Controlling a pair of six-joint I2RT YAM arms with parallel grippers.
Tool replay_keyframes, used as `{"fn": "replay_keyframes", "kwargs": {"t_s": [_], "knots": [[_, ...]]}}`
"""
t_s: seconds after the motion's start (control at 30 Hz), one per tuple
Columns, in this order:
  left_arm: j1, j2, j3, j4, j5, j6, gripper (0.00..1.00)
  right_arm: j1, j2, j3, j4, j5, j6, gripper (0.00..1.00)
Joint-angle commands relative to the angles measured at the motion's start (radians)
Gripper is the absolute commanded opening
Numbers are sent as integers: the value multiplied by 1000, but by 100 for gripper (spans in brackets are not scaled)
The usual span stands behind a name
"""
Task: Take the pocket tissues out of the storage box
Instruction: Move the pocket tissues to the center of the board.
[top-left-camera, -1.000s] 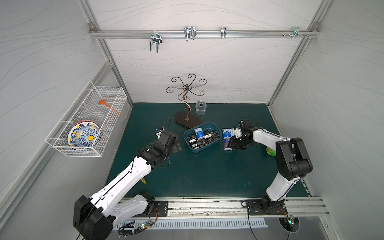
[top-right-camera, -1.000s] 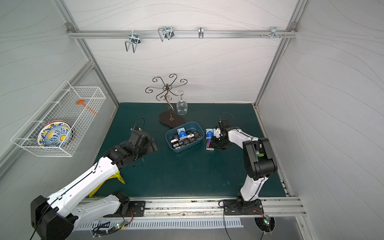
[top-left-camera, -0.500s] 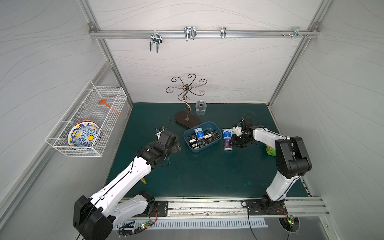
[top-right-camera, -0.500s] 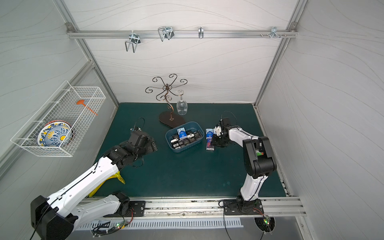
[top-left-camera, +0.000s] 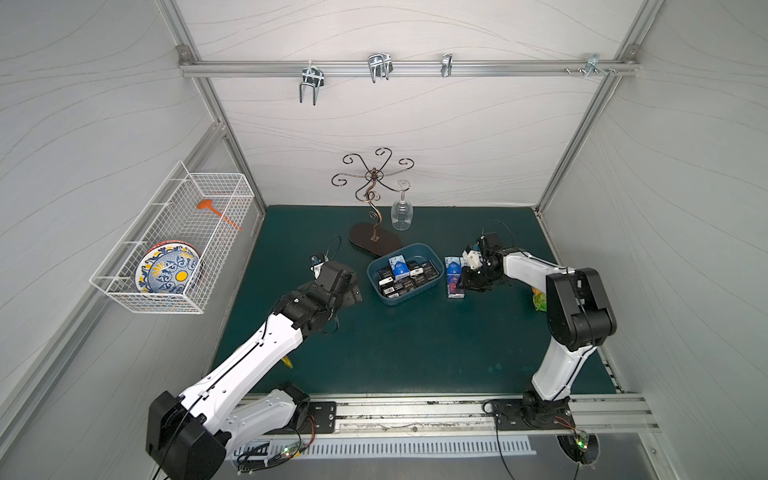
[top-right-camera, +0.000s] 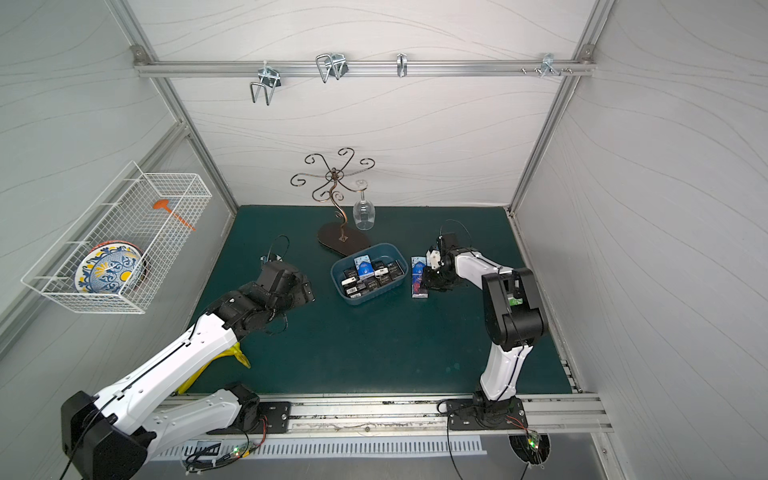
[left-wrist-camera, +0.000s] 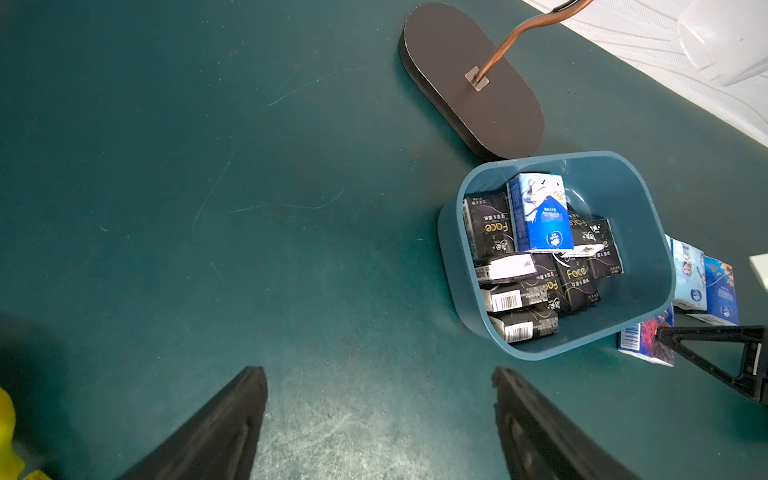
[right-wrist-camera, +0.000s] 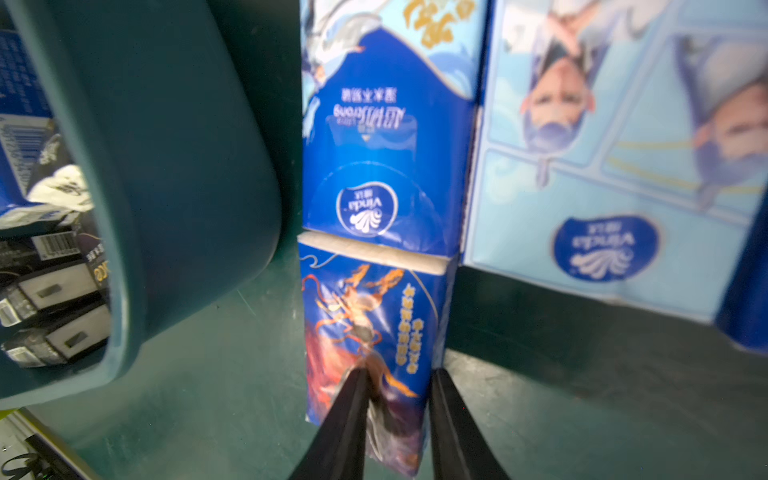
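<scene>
**White-panelled booth, green surface**

White wall panels with faint wavy lines (top-left-camera: 415, 124) close three sides, joined by slanted aluminium frame posts (top-left-camera: 582, 137). A silver aluminium rail carrying metal hooks (top-left-camera: 498, 68) crosses the back wall. The dark green matte surface (top-left-camera: 415, 353) is evenly lit.

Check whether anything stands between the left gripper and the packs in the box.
Nothing lies on the mat between the open left gripper and the box. Only the box's near wall stands before the packs, which sit below its rim. From above they are uncovered.
</scene>
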Motion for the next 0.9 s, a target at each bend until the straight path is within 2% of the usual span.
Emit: {"fn": "replay_keyframes", "kwargs": {"t_s": [0.0,0.3,0.43,0.53,0.7,0.87], "knots": [[0,-6,35,0,-17,4,89,-5,16,14,-30,35,-10,31],[0,-9,34,0,-20,4,89,-6,-56,23,-26,11,28,46],[0,-10,34,0,-19,5,89,-5,-132,29,-21,-1,48,50],[0,-11,34,0,-20,4,89,12,-185,51,-42,36,48,51],[1,-7,26,6,-20,-1,89,122,-228,115,-79,141,-6,53],[0,6,18,14,-8,-15,89,286,-119,235,-86,199,-13,54]]}}
